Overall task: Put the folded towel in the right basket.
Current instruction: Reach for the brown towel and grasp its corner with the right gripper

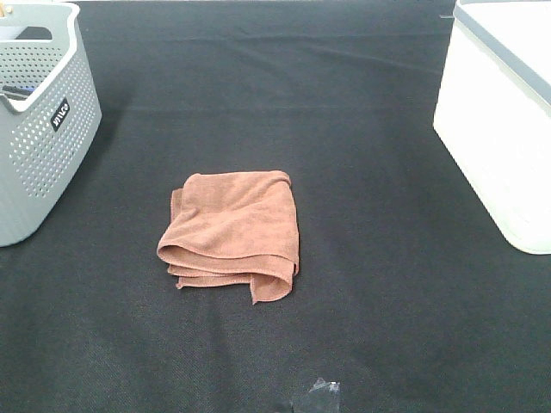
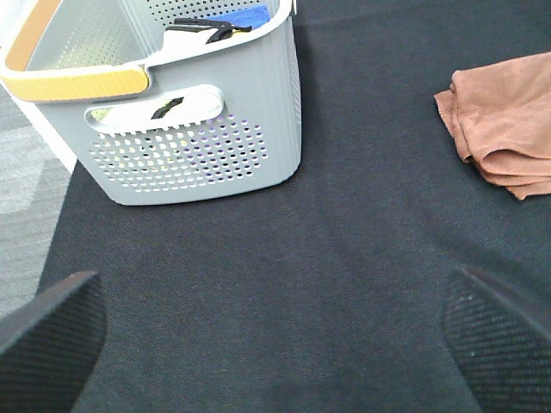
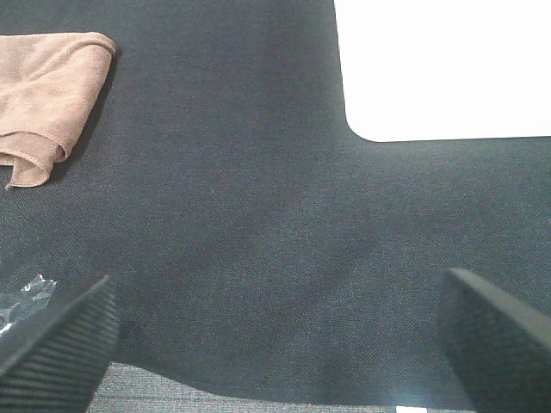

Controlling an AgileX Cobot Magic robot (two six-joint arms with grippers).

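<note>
Overhead view first: the folded towel, a rust-orange cloth, lies in the middle of the dark tabletop, a shade nearer the front edge, its loose layered edges facing front. Over at the right edge, toward the far right corner, stands the right basket, white and solid-walled, well apart from the towel. A grey perforated basket sits at the far left corner. A scrap of clear tape is stuck by the front edge.

On to the left wrist camera: the left jaws are spread wide, one ribbed black fingertip at each side of the shot, only bare tabletop between them. Ahead is the grey basket with its orange handle and something blue inside, and off to the side is the towel, untouched.

Right wrist camera now: the right jaws are wide open too, fingertips far apart above bare tabletop near the front edge. The towel is on one side, the white basket on the other, and the tape scrap is just beside one fingertip.
</note>
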